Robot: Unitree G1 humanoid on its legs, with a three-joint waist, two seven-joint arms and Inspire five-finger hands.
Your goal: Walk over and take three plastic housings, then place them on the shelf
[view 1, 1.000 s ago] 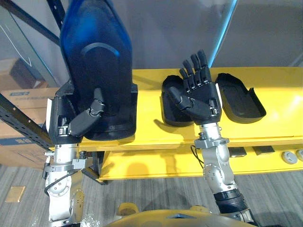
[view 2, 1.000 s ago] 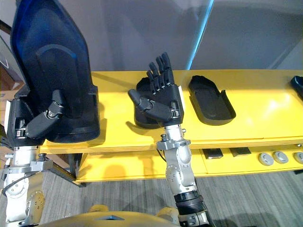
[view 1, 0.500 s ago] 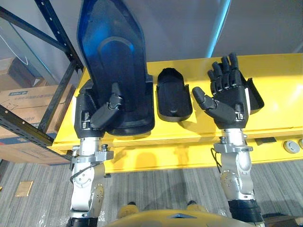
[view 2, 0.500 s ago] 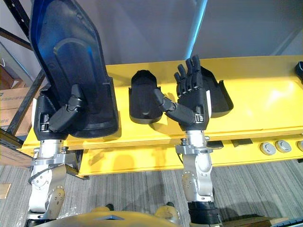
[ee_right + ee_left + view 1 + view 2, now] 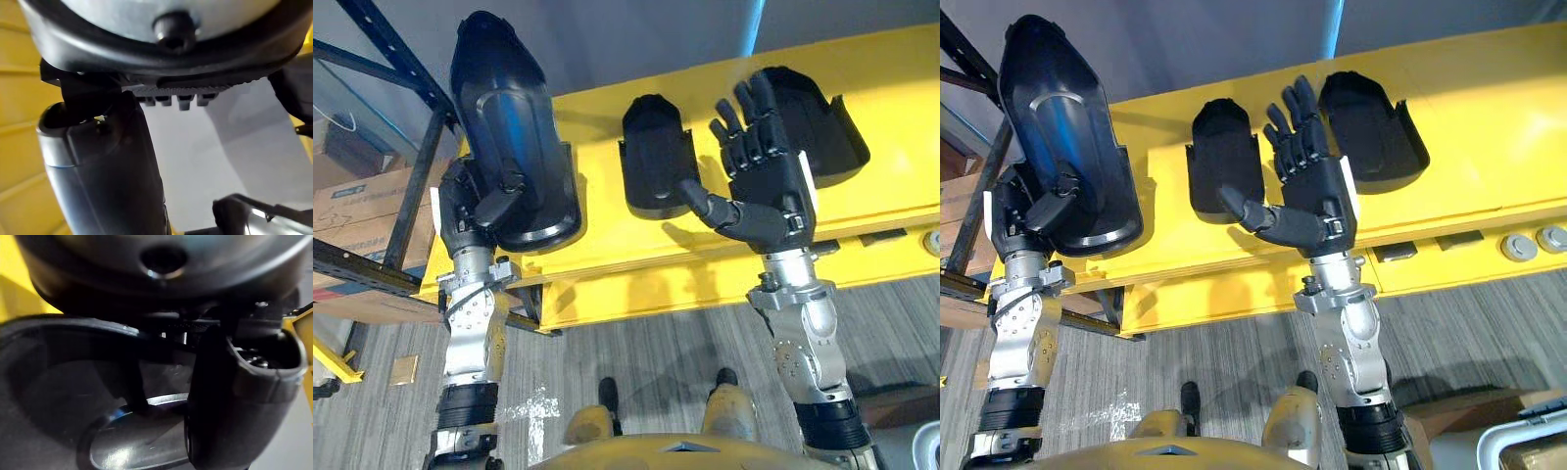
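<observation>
**Left hand grips one housing; two more lie on the counter by the open right hand**

The left hand (image 5: 462, 211) is closed on a large black plastic housing (image 5: 501, 117). Its thumb (image 5: 230, 396) is curled over the rim into the hollow side, and the other fingers are hidden behind the shell. The housing rises upright from the hand with its rounded end uppermost, and its lower end is over the near left corner of the yellow counter (image 5: 636, 250). Whether it touches the counter cannot be told.

The right hand (image 5: 766, 191) is raised with its fingers straight, its thumb spread toward the left hand and its palm bare, holding nothing. Just beyond its thumb a second housing (image 5: 651, 157) lies hollow side up on the counter, between the two hands. A third housing (image 5: 827, 132) lies behind the right hand's fingers and out to its outer side, partly covered by them.

Outside the left hand stands a dark blue rack (image 5: 416, 186), with cardboard boxes (image 5: 357, 211) beyond it.
</observation>
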